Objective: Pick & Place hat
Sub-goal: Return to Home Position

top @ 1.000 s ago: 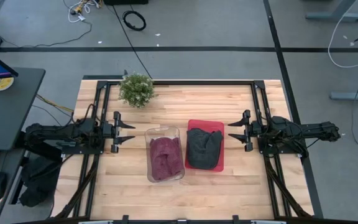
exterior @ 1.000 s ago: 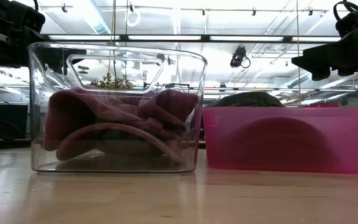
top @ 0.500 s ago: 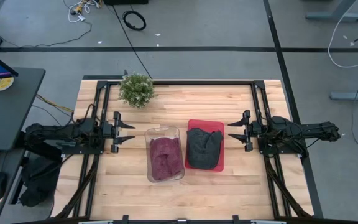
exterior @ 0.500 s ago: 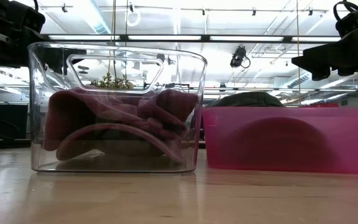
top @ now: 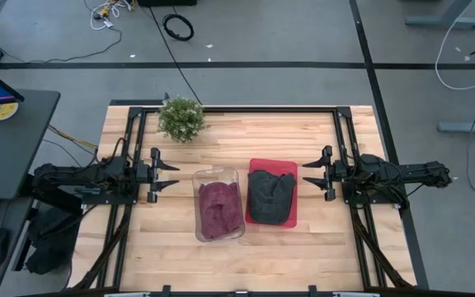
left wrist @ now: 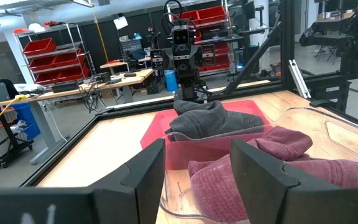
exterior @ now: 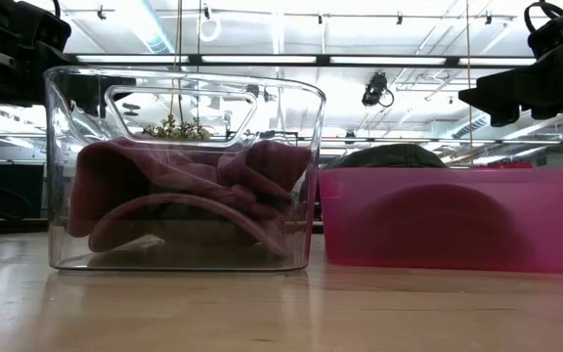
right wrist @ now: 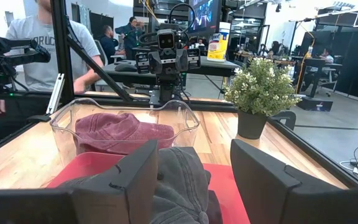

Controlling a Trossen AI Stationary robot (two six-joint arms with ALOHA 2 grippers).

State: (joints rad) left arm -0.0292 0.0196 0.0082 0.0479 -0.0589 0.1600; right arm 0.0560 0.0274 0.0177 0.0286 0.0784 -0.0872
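A maroon hat (top: pixel 218 209) lies crumpled in a clear plastic bin (top: pixel 218 176) at the table's middle. Beside it on the right, a dark grey hat (top: pixel 270 195) fills a red tray (top: pixel 292 168), its top rising above the rim in the low view (exterior: pixel 389 154). My left gripper (top: pixel 171 175) hovers open above the table, left of the clear bin. My right gripper (top: pixel 309 175) hovers open, right of the red tray. Both hats show in the left wrist view, maroon hat (left wrist: pixel 278 165) and grey hat (left wrist: pixel 213 119), and in the right wrist view, maroon hat (right wrist: pixel 120 130) and grey hat (right wrist: pixel 173 180).
A small potted plant (top: pixel 181 119) stands near the table's far left corner. Black frame rails (top: pixel 126 206) run along the left and right sides of the wooden table. People show in the room beyond in the right wrist view (right wrist: pixel 42 37). Bare wood lies near the table's near edge.
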